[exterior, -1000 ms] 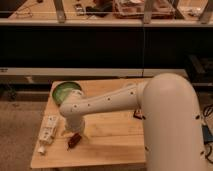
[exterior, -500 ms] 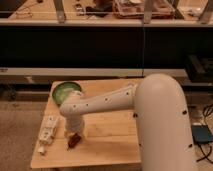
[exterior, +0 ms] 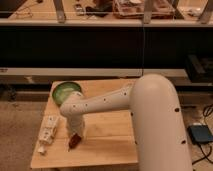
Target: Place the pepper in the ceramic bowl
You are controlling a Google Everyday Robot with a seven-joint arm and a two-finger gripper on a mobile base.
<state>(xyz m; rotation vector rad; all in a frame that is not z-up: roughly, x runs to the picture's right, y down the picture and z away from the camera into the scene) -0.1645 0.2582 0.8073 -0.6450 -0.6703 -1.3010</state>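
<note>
The pepper [exterior: 74,141] is a small dark-red chili lying on the wooden table [exterior: 110,145], near the front left. My gripper [exterior: 77,133] points down right above it, at the end of the white arm [exterior: 100,107], and seems to touch its upper end. The ceramic bowl [exterior: 64,91] is green with a paler inside and sits at the table's back left corner, partly behind the arm's wrist.
A white packet [exterior: 49,129] with dark markings lies at the table's left edge, and a small white piece [exterior: 42,149] lies in front of it. A dark shelf unit stands behind the table. A dark device [exterior: 200,133] lies on the floor at right.
The arm has come a little lower, with the gripper staying over the pepper. The pepper and the bowl have not moved.
</note>
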